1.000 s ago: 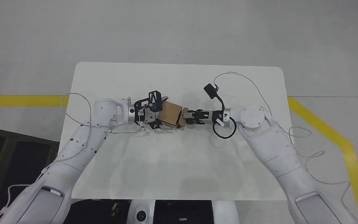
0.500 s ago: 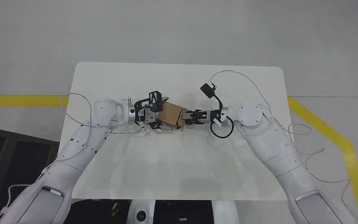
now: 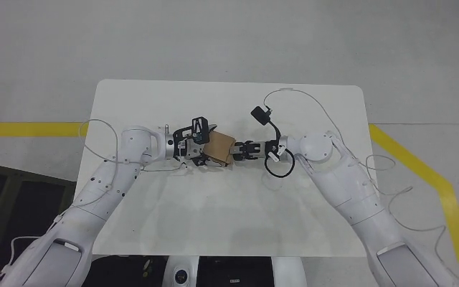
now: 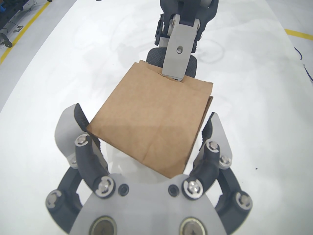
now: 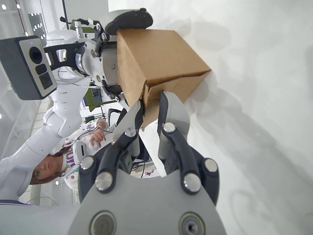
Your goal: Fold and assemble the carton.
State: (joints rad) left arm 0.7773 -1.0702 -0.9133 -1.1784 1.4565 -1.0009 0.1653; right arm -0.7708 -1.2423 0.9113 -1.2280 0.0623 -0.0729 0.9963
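The brown carton (image 3: 219, 148) stands as a small folded box in the middle of the white table (image 3: 215, 215), held between both arms. My left gripper (image 4: 144, 125) is open around the carton (image 4: 154, 121), one finger by each side wall of its near end. From the opposite side my right gripper (image 5: 151, 110) is part open around a flap edge of the carton (image 5: 159, 57), one finger above and one below it. In the left wrist view, the right gripper (image 4: 179, 72) is at the carton's far edge. In the top view, the left gripper (image 3: 195, 152) and right gripper (image 3: 239, 151) face each other.
A thin white cable (image 3: 305, 94) loops over the table's far right part, and a black cable (image 3: 280, 166) curls beside the right wrist. Bare table surface lies in front of and behind the carton.
The right arm has shifted left, pressing in on the carton's flap end. The carton has tilted slightly. The left arm has stayed in place.
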